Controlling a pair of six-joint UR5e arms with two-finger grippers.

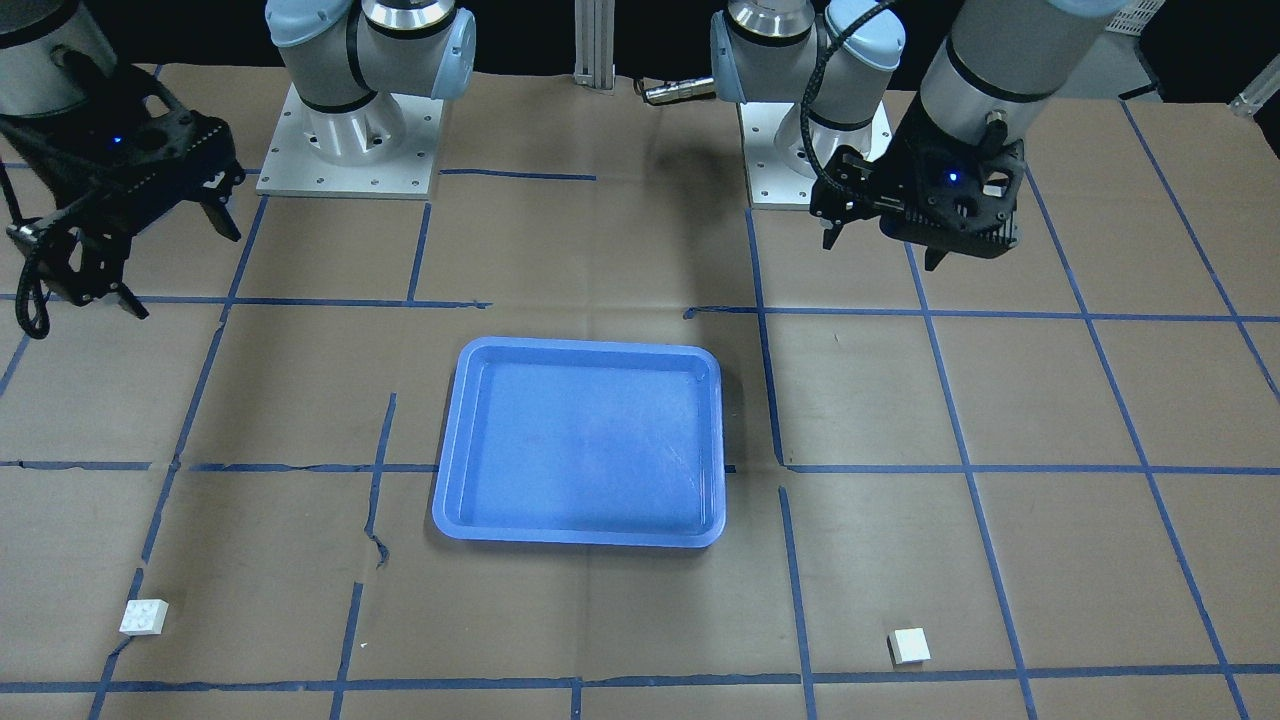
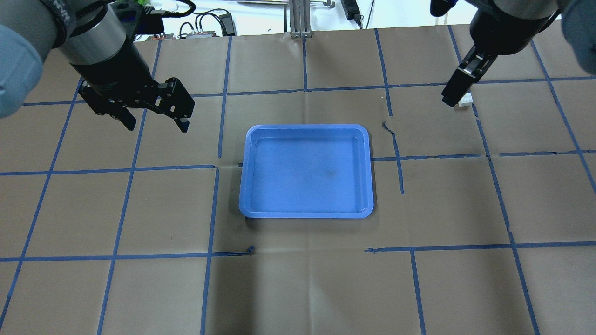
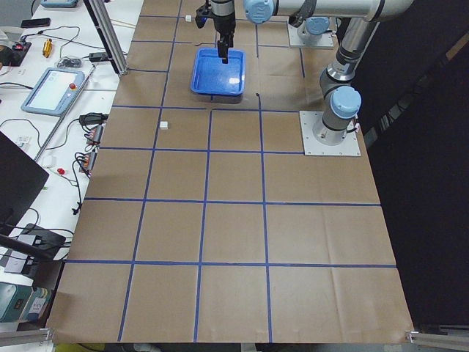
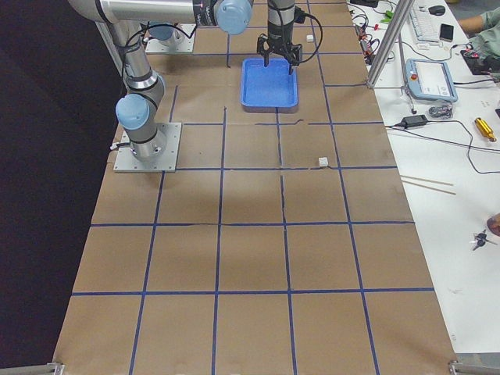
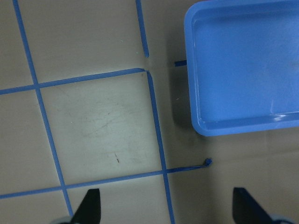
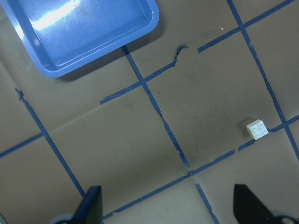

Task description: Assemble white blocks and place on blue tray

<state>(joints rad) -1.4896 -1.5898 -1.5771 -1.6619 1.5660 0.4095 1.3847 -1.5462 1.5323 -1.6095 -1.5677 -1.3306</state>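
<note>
The blue tray [image 1: 580, 525] lies mid-table and holds nothing; it also shows in the overhead view [image 2: 306, 213]. One white block [image 1: 144, 616] lies on the robot's right side near the far edge. It shows in the right wrist view [image 6: 257, 129] and, in the overhead view [image 2: 465, 99], partly behind the right gripper. The other white block [image 1: 909, 646] lies on the robot's left side and is hidden in the overhead view. My left gripper [image 2: 157, 126] is open and empty above the table, left of the tray. My right gripper [image 1: 180, 265] is open and empty, hovering well above its block.
Brown paper with a blue tape grid covers the table [image 2: 298, 288]. The two arm bases [image 1: 350, 140] stand at the robot's edge. An aluminium post [image 2: 298, 18] stands at the far edge. Operator benches with devices [image 3: 55, 88] line the far side.
</note>
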